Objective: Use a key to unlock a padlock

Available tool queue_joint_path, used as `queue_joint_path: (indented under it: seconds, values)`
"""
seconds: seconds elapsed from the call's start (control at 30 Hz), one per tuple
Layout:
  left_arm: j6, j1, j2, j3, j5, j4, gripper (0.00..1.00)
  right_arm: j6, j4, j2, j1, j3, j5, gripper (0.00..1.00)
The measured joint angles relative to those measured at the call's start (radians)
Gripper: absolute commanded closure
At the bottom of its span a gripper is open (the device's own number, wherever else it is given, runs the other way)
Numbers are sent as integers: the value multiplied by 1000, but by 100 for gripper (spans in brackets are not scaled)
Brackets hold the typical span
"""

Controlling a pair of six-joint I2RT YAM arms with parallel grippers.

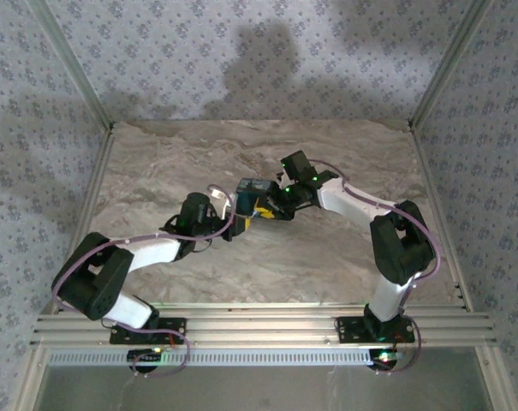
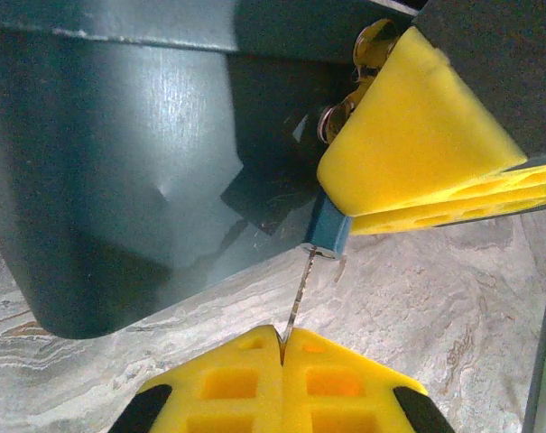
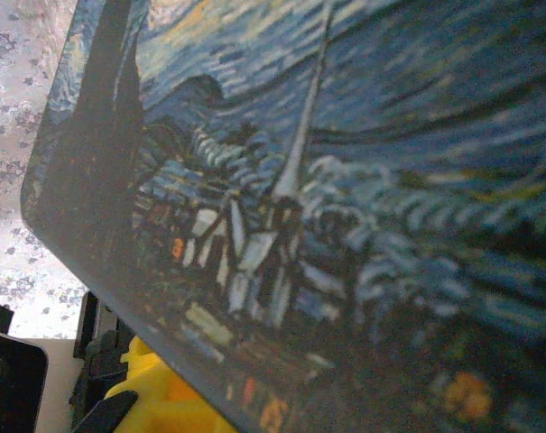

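Observation:
The padlock (image 1: 251,190) hangs above the table's middle, and the large dark box's night-sky face (image 3: 327,180) sits very close in the right wrist view. My right gripper (image 1: 271,208) is shut on the padlock, with one yellow finger (image 2: 417,135) pressed against its blue side (image 2: 119,180). The left gripper (image 2: 282,347) is shut, pinching the thin metal key (image 2: 296,298). The key's blade points up and runs into the padlock's blue body under that right finger. From above, the left gripper (image 1: 241,224) sits just below and left of the padlock.
The marble-patterned table (image 1: 327,265) is boxed in by patterned walls (image 1: 36,128) with metal corner posts. An aluminium rail (image 1: 259,325) at the near edge carries both arm bases. The right arm's elbow (image 1: 400,244) stands high at the right.

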Motion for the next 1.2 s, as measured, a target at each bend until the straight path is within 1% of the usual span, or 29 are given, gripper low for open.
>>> queue_joint_path:
  seconds: [0.17, 1.2]
  values:
    - [0, 0, 1, 0, 14, -1, 100, 0, 0, 0, 0, 0, 0, 100]
    - [6, 0, 31, 15, 15, -7, 100, 0, 0, 0, 3, 0, 0, 100]
